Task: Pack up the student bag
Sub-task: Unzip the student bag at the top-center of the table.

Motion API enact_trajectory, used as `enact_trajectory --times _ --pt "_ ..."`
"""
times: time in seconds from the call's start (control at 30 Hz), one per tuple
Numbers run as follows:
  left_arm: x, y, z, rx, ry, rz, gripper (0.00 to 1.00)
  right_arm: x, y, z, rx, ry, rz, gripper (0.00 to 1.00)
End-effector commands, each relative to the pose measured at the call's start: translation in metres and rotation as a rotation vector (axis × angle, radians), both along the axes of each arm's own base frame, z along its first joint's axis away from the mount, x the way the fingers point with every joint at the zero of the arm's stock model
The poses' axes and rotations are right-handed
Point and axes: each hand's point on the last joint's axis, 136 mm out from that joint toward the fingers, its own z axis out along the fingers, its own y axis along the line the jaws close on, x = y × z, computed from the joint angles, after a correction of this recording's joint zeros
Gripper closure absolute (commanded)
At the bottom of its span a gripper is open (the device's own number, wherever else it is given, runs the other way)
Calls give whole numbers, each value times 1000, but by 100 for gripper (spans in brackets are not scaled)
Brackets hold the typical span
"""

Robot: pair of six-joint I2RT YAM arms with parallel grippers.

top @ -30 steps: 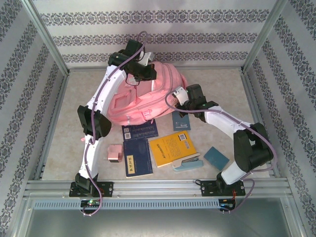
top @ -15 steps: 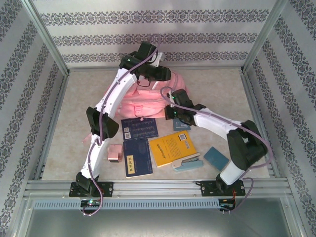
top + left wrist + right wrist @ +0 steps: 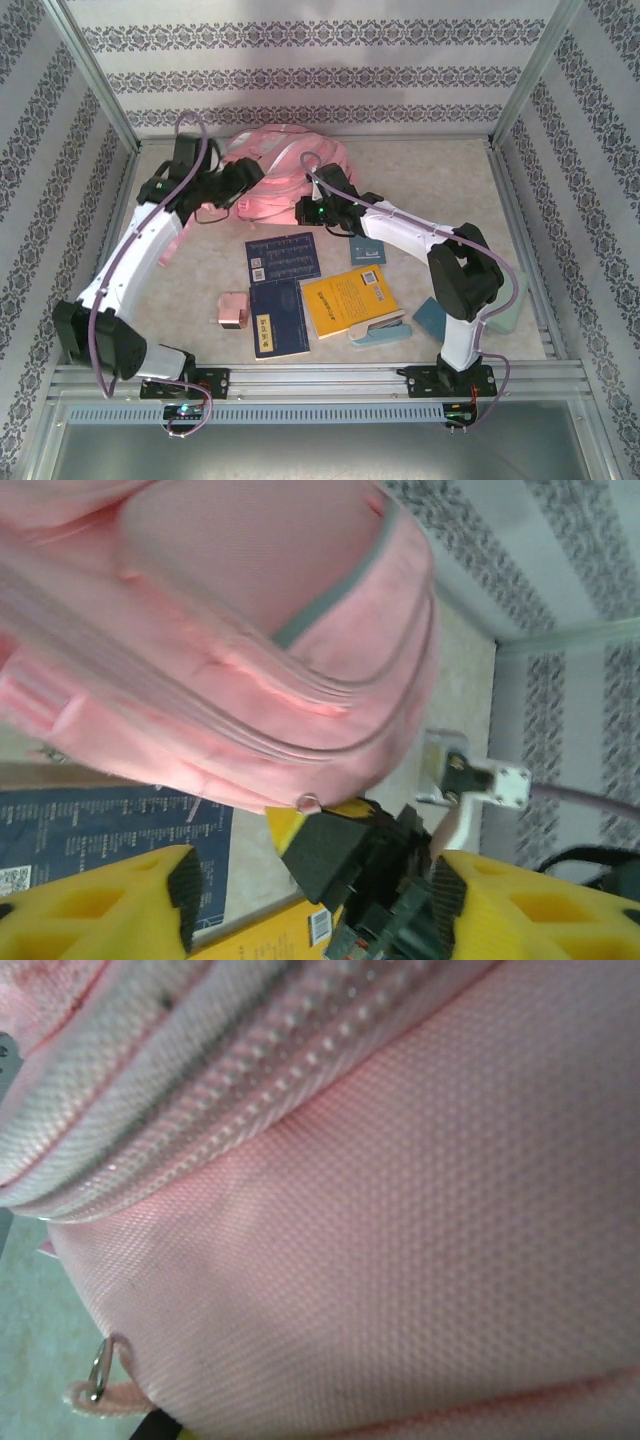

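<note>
The student bag [image 3: 285, 170] lies flat at the back of the table, pink with pale grey trim. My left gripper [image 3: 245, 180] hovers at its left front corner. In the left wrist view its yellow fingers [image 3: 120, 900] stand apart, nothing between them, with the bag [image 3: 250, 630] just beyond. My right gripper [image 3: 312, 210] sits against the bag's front edge. The right wrist view is pressed up to pink fabric [image 3: 380, 1210] beside a zip pull ring [image 3: 97, 1370], so its fingers are hidden, as is any pinch on the bag.
In front of the bag lie a dark blue book [image 3: 283, 258], a dark blue notebook [image 3: 278, 318], a yellow book [image 3: 348, 298], a small blue booklet [image 3: 367, 250], a pink box [image 3: 234, 309], a pale blue stapler-like item [image 3: 378, 330] and a teal block [image 3: 437, 318]. Metal frame posts edge the table.
My left gripper opened, let go of the bag and swung to the left. The bag dropped from raised to lying flat at the back. My right gripper followed leftwards along its front edge.
</note>
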Motion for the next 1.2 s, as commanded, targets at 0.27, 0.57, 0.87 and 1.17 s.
enact_trajectory --times 0.27,0.57,0.87,1.17 --pt "36 -30 -87 -409 151 151 26 -16 50 25 145 -31 70 100" --pt "41 -12 -98 -314 131 211 66 -26 44 11 52 -49 92 100" --pt "41 24 -88 -200 107 242 99 -28 -4 -21 -184 -6 145 100" --pt "37 34 -87 -115 113 193 100 -18 -41 -22 -206 69 201 100"
